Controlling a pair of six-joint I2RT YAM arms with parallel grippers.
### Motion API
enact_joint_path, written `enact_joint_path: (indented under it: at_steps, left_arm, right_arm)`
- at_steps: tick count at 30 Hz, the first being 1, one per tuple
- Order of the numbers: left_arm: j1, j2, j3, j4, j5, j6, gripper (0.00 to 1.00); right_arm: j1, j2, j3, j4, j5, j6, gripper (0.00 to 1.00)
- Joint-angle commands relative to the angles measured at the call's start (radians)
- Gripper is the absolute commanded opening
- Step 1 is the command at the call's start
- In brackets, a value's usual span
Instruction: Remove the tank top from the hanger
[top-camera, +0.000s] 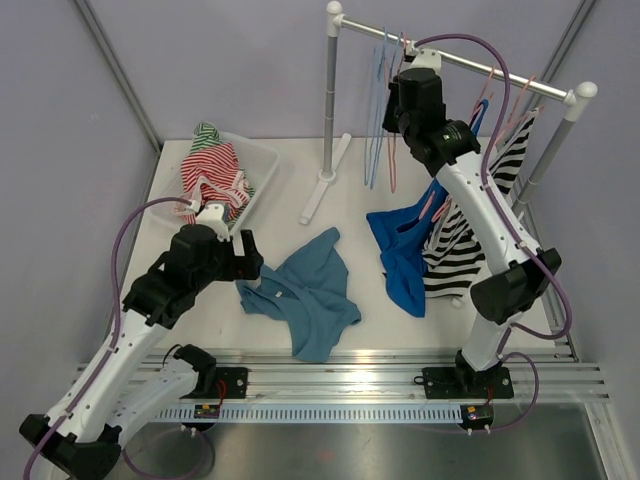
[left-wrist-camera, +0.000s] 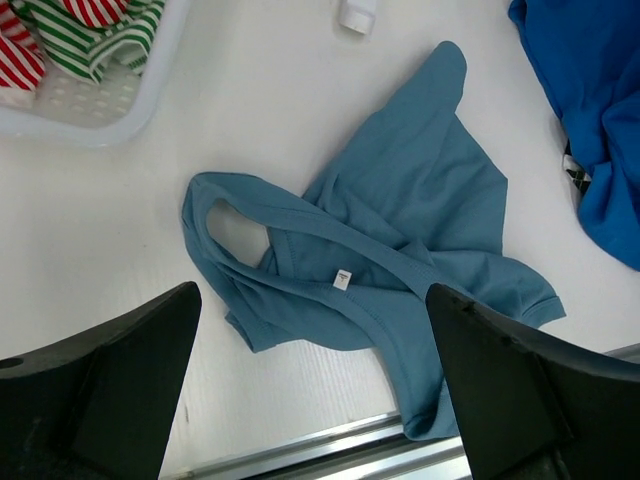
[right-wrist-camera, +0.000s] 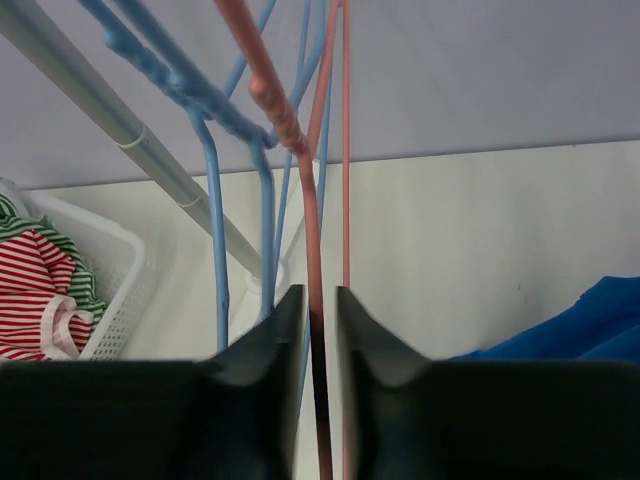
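Between the right pincer's (right-wrist-camera: 320, 292) barely parted jaws runs the bare pink hanger (right-wrist-camera: 275, 110), grip unclear. Beneath the wide-open left pincer (left-wrist-camera: 312, 295) lies the teal tank top (left-wrist-camera: 420, 220), apparently freed. Next, probably: let go, back away.

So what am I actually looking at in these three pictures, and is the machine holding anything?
Two robot arms are bolted to the near edge of a table. The wide picture looks down from above and behind them; the other two come from a camera on each wrist. The left gripper is wide open and empty, above a grey-blue tank top lying on the table. The right gripper is up at the clothes rail, its fingers close on either side of a pink hanger; whether they pinch it I cannot tell. A blue garment and a black-and-white striped one hang under the rail, and a white basket holds red and green striped clothes.
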Motion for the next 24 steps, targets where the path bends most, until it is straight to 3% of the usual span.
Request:
enact_joint_path:
  at_steps: [1,7,12,18,24]
  left_arm:
    - [-0.033,0.037,0.019,0.085,0.040,-0.118,0.99]
    - [-0.177,0.168,-0.035,0.205,0.002,-0.195,0.99]
    - [-0.285,0.293,-0.035,0.254,-0.069,-0.207,0.99]
    - [-0.398,0.486,-0.032,0.291,-0.104,-0.221,0.99]
    - [-0.441,0.655,-0.034,0.331,-0.112,-0.224,0.99]
  right_arm:
    - [0.004,-0.100,-0.024,0.010,-0.022,-0.008,0.35]
    - [0.004,-0.268,-0.170,0.062,-0.023,-0.045,0.63]
    - [0.006,-0.361,-0.184,0.057,-0.080,-0.063,0.99]
    - [0.006,-0.483,-0.236,0.048,-0.157,-0.071,0.99]
    - [0.006,-0.660,-0.432,0.122,-0.290,-0.022,0.99]
